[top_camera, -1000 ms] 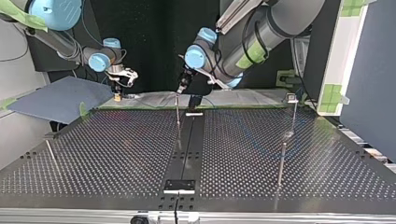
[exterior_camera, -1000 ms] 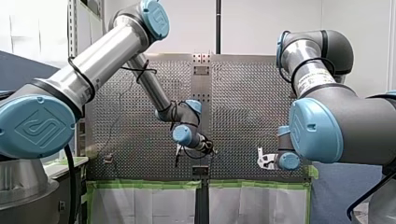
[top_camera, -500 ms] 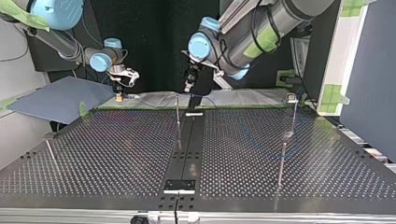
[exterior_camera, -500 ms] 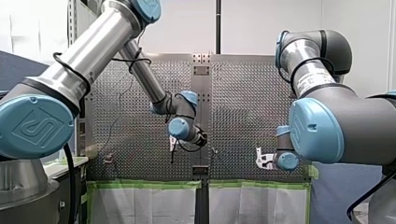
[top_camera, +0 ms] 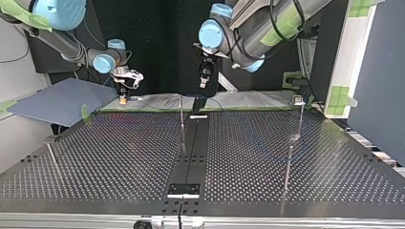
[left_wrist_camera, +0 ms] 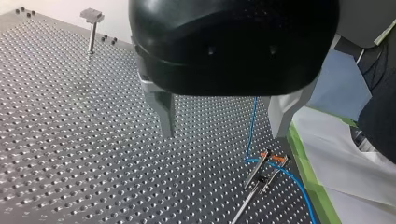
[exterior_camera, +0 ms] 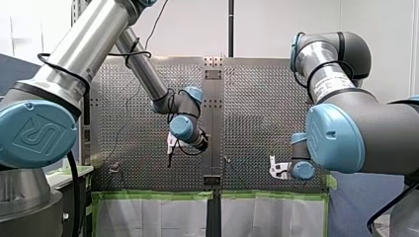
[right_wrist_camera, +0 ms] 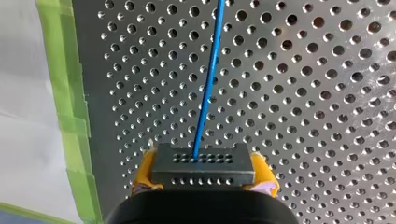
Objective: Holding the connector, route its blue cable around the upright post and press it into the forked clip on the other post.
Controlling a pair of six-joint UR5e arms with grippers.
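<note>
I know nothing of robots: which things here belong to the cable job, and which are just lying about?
In use: connector, clamped in my right gripper; blue cable; post with the orange-tipped forked clip; perhaps the flat-topped post.
Lying about: blue-grey sheet beside the table; green tape along its edge. My left gripper, open and empty, is moving away.

Left arm (exterior_camera: 148, 79): raised and swung toward the front view's left over the last second.
Left gripper (top_camera: 205, 81): earlier at the tip of the upright post (top_camera: 181, 112); now higher, to the top view's right of it, apart.
Gap to desk (top_camera: 119, 157): wider.
</note>
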